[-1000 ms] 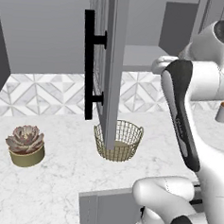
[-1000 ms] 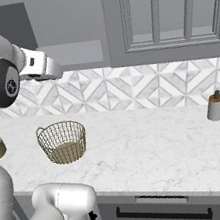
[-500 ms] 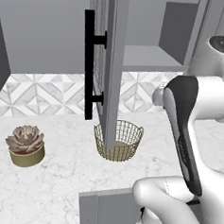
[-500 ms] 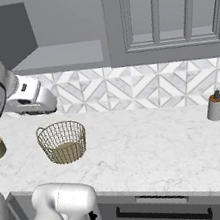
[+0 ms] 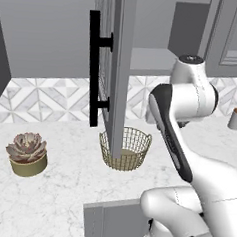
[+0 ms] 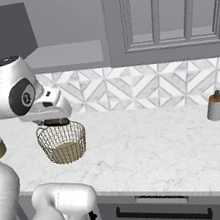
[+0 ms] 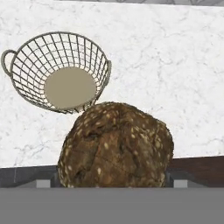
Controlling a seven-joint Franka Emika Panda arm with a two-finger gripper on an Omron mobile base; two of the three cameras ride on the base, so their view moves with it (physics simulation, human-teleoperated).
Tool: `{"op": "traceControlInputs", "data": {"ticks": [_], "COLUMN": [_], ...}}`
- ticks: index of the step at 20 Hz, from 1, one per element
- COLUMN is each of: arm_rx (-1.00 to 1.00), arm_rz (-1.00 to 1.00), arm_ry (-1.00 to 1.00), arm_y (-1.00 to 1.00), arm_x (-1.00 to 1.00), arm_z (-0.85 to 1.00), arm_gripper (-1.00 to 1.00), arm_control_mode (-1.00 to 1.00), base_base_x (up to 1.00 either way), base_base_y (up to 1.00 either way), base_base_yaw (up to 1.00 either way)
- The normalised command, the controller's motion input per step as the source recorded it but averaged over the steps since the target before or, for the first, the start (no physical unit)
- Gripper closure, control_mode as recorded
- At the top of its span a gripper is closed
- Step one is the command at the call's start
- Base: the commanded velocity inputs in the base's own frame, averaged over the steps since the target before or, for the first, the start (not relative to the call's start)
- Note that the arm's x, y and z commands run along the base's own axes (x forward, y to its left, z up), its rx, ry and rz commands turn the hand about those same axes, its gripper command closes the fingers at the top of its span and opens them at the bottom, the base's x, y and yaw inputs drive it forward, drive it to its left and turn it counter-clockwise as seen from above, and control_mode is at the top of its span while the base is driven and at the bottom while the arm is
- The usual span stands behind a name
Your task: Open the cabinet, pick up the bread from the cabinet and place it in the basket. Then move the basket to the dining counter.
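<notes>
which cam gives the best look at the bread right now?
Hand view: the bread sits large and close between the gripper fingers, off to the side of the basket. In the right base view the hand hides it; in the left base view the arm blocks it.

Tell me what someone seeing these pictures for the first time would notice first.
In the hand view a big speckled brown bread roll sits close against the camera, held in the claw. Beyond it on the white marble counter stands an empty wire basket. From the left base view, the open cabinet door with its long black handle hangs in front of the basket, with a pinkish succulent off to the left.
</notes>
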Motion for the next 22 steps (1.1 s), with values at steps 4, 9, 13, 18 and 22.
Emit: {"op": "traceControlInputs", "data": {"ticks": [4, 9, 13, 18, 22], "arm_rx": [0.00, 0.00, 0.05, 0.01, 0.00], "arm_rz": [0.17, 0.15, 0.08, 0.01, 0.00], "arm_ry": [0.10, 0.00, 0.06, 0.03, 0.00], "arm_y": [0.16, 0.40, 0.04, 0.11, 0.29], "arm_x": [0.81, 0.36, 0.48, 0.53, 0.40], "arm_z": [-1.00, -0.73, -0.35, -0.23, -0.28], "arm_gripper": [1.00, 1.00, 1.00, 1.00, 1.00], "arm_control_mode": [-1.00, -1.00, -1.00, -1.00, -1.00], "base_base_x": [0.00, 0.00, 0.00, 0.00, 0.00], "base_base_y": [0.00, 0.00, 0.00, 0.00, 0.00], "base_base_yaw": [0.00, 0.00, 0.00, 0.00, 0.00]}}
